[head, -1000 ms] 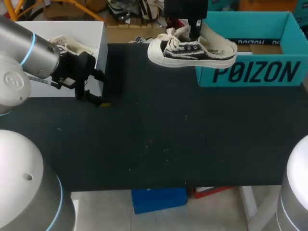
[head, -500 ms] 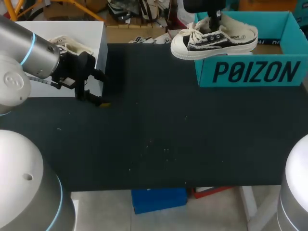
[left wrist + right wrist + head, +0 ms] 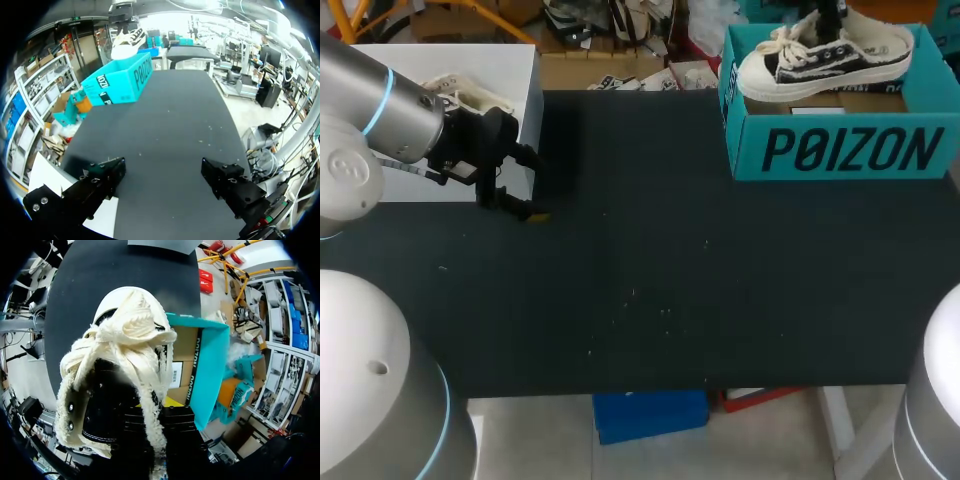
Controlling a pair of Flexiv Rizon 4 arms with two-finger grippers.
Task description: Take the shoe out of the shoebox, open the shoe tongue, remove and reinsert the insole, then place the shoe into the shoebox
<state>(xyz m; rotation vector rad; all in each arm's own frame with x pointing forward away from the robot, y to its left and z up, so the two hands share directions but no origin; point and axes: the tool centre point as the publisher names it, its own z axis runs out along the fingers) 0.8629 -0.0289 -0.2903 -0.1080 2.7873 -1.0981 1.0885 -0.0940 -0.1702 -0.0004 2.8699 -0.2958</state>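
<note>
right gripper [image 3: 155,415]: clamped on the shoe at the rim of its opening, just behind the laces. Fingers narrow. One yellow tip shows against the shoe's side.
shoe [image 3: 825,55]: black-and-cream low sneaker with frayed trim and cream laces. It hangs from the right gripper, upright, toe pointing ahead of it. It sits over the open top of the shoebox, toe near the end wall. Cannot tell if the sole touches the box floor.
shoebox [image 3: 840,150]: teal, no lid, directly under the right gripper. Brown cardboard floor is visible beside the shoe. Well apart from the left gripper, far ahead of it across the counter.
left gripper [image 3: 162,165]: fingers wide apart, nothing between them, well above the counter.
white block [image 3: 450,70]: just beside the left gripper, its edge under one finger in the left wrist view. A cream item lies on top; cannot tell what it is.
counter [image 3: 650,250]: dark top, stretching ahead of the left gripper up to the shoebox.
</note>
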